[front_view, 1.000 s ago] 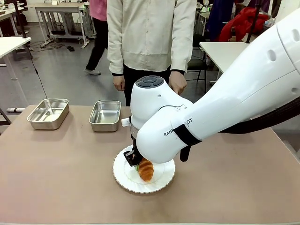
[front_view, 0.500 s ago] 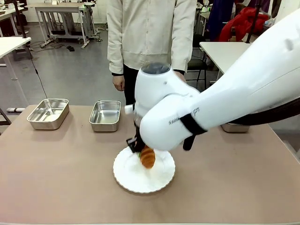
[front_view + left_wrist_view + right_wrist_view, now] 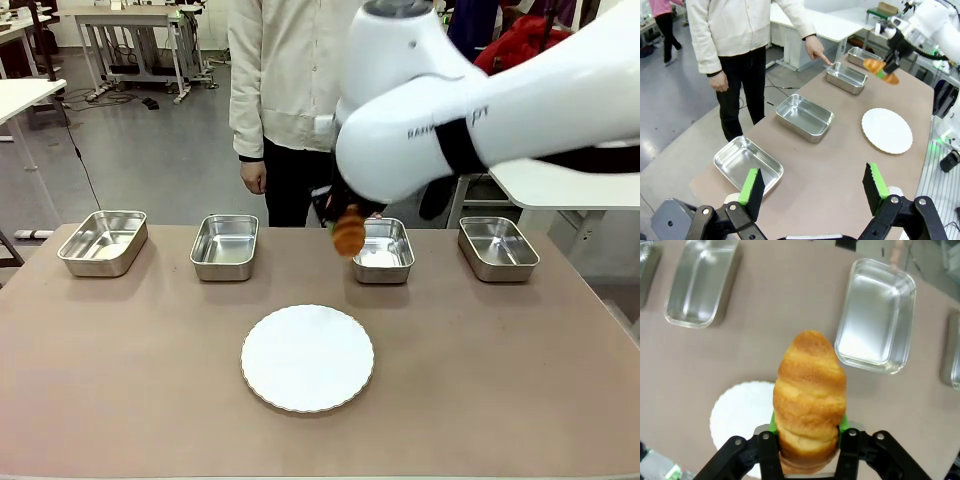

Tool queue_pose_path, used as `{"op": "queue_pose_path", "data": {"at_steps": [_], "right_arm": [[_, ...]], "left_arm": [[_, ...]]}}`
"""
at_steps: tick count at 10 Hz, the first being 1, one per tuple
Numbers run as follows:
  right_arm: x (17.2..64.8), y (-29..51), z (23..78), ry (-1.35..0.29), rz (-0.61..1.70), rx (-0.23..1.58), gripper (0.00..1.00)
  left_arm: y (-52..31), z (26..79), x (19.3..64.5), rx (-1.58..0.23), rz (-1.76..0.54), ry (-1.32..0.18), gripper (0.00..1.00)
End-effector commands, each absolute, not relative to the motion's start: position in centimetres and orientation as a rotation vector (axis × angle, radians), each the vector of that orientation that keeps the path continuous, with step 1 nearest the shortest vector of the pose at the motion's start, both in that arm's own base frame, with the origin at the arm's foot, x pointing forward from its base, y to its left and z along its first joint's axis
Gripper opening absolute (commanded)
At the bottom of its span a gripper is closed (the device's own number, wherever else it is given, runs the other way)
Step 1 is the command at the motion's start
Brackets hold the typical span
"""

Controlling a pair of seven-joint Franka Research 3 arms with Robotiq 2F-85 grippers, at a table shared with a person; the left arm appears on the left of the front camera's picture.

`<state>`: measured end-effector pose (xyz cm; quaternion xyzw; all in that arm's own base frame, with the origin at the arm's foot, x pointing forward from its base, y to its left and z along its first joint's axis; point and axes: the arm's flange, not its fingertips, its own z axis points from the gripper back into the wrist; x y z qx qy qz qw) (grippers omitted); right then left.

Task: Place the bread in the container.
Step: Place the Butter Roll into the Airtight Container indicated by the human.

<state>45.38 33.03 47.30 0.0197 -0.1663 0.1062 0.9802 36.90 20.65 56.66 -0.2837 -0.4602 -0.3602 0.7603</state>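
Observation:
My right gripper (image 3: 338,218) is shut on the bread (image 3: 348,234), a golden-brown croissant held in the air above the table's far middle. In the right wrist view the bread (image 3: 810,390) stands up between the green pads (image 3: 842,421) of that gripper (image 3: 807,440). It hangs beside the near left corner of a steel container (image 3: 385,262), third from the left in the row. The person's finger (image 3: 826,61) points at that container (image 3: 846,77). My left gripper (image 3: 813,192) is open and holds nothing, high above the table's left end.
A white scalloped plate (image 3: 307,357) lies bare at the table's middle front. Other steel pans stand in the far row at left (image 3: 103,241), middle left (image 3: 224,246) and right (image 3: 497,247). The person (image 3: 310,80) stands at the far edge.
My right gripper has lifted the bread off the plate and carried it up and toward the far right, beside the third pan. The plate is now bare.

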Motion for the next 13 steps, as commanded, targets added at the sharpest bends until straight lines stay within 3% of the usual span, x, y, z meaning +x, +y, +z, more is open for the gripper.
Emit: {"op": "queue_pose_path", "data": {"at_steps": [1,7,12,13], "right_arm": [[49.9,32.1,47.3,-0.32,0.163,0.033,0.48],[58.9,26.9,41.1,-0.3,0.096,0.007,0.48],[59.4,25.0,38.2,-0.263,0.095,0.007,0.48],[59.7,24.9,38.2,-0.258,0.144,-0.026,1.0]], "left_arm": [[20.5,56.9,36.8,-0.625,-0.791,-1.016,1.0],[20.5,56.9,36.8,-0.625,-0.791,-1.016,1.0],[20.5,56.9,36.8,-0.625,-0.791,-1.016,1.0],[20.5,56.9,36.8,-0.625,-0.791,-1.016,1.0]]}}
